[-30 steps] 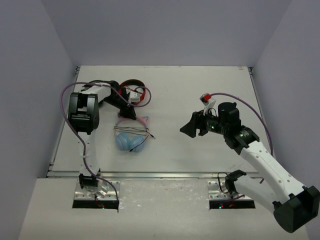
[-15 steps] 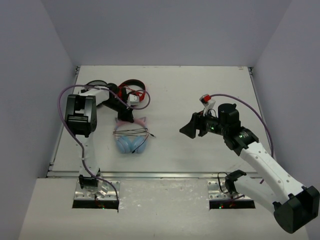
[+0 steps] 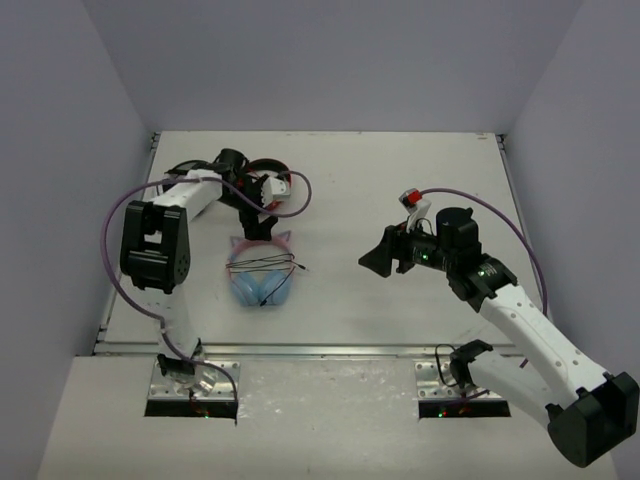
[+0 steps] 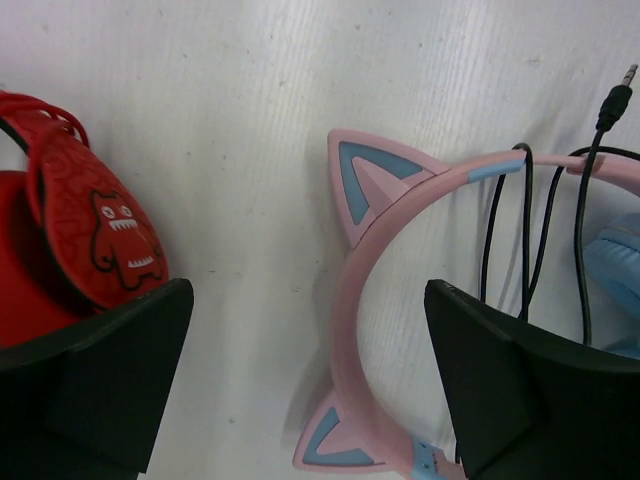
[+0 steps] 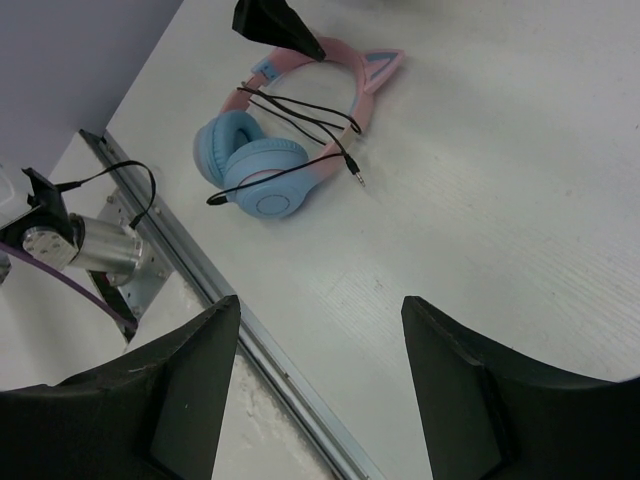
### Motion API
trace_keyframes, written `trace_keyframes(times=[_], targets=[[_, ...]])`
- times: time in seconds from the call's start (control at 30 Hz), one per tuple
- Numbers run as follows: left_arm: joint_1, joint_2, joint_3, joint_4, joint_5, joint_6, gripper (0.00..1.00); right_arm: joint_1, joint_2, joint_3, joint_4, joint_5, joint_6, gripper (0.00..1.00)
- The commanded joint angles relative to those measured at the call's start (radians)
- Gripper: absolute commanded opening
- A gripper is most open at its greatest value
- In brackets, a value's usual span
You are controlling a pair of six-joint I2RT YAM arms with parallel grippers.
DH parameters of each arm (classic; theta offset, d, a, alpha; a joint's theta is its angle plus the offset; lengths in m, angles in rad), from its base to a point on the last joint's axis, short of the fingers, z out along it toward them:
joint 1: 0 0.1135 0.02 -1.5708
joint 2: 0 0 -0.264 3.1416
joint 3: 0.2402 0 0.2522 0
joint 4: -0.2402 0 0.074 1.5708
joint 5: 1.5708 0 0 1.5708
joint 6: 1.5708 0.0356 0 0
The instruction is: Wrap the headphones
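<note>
Item: pink cat-ear headphones with light blue earcups (image 3: pixel 260 278), on your white table (image 3: pixel 400 180), left of centre, thin black cable (image 4: pixel 528 230) looped over the headband.

Only your left wrist view shows the monster print on the neighbouring red-and-black headphones (image 4: pixel 90 230).

Left gripper (image 4: pixel 310 375): fingers wide, straddling the headband, gripping nothing; closed a moment ago.

Right gripper (image 5: pixel 320 385): parted, empty, well apart.

Fingers (image 4: pixel 110 390) of the left pincer (image 4: pixel 308 300): matt black plastic. Between them, the headphones (image 4: pixel 350 290) have a smooth, satin pink plastic band and a thin, black, rubbery cable (image 4: pixel 527 230). Beneath, the table (image 4: pixel 250 150) is matt white, finely grained. Beside one finger, the red headphones (image 4: pixel 100 230) look embossed and printed
</note>
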State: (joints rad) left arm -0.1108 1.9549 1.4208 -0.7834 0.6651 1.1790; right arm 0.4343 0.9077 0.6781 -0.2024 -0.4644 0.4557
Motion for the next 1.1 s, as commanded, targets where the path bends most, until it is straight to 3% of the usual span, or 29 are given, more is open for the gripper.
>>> trace_keyframes(times=[0.0,0.13,0.17,0.23,0.33,0.37,0.4,0.47,0.57,0.6,0.67,0.8,1.07], targets=[[-0.039,-0.114,0.006,0.044,-0.06,-0.061,1.0,0.001,-0.012,0.003,0.041,-0.003,0.003,0.67],[-0.052,-0.25,-0.051,0.116,-0.142,-0.152,1.0,0.001,-0.012,0.012,0.032,0.023,-0.009,0.67],[-0.062,-0.279,-0.063,0.177,-0.178,-0.244,1.0,0.001,-0.013,0.018,0.026,0.033,-0.024,0.67],[-0.113,-0.357,-0.082,0.24,-0.33,-0.358,1.0,0.001,-0.021,0.031,0.005,0.071,-0.043,0.68],[-0.142,-0.424,-0.001,0.329,-0.609,-0.789,1.0,0.001,-0.047,0.054,-0.044,0.194,-0.104,0.71],[-0.13,-0.438,0.018,0.299,-0.665,-1.052,1.0,0.001,-0.055,0.066,-0.084,0.31,-0.129,0.97],[-0.095,-0.454,0.02,0.279,-0.738,-1.162,1.0,0.001,-0.062,0.072,-0.107,0.376,-0.14,0.99],[-0.035,-0.552,-0.087,0.277,-0.736,-1.359,1.0,0.001,-0.078,0.106,-0.187,0.554,-0.16,0.99],[-0.02,-0.776,-0.332,0.372,-0.899,-1.447,1.0,0.001,-0.07,0.181,-0.335,0.679,-0.178,0.99],[-0.02,-0.834,-0.371,0.38,-1.047,-1.472,1.0,0.001,-0.072,0.195,-0.369,0.728,-0.183,0.99],[-0.021,-1.047,-0.41,0.362,-1.166,-1.504,1.0,0.001,-0.096,0.216,-0.446,0.797,-0.195,0.99],[-0.02,-1.235,-0.491,0.383,-1.205,-1.454,1.0,0.001,-0.197,0.228,-0.529,0.851,-0.189,0.99],[-0.061,-1.441,-0.695,0.409,-1.24,-1.429,1.0,0.001,-0.378,0.192,-0.58,0.872,-0.155,0.99]])
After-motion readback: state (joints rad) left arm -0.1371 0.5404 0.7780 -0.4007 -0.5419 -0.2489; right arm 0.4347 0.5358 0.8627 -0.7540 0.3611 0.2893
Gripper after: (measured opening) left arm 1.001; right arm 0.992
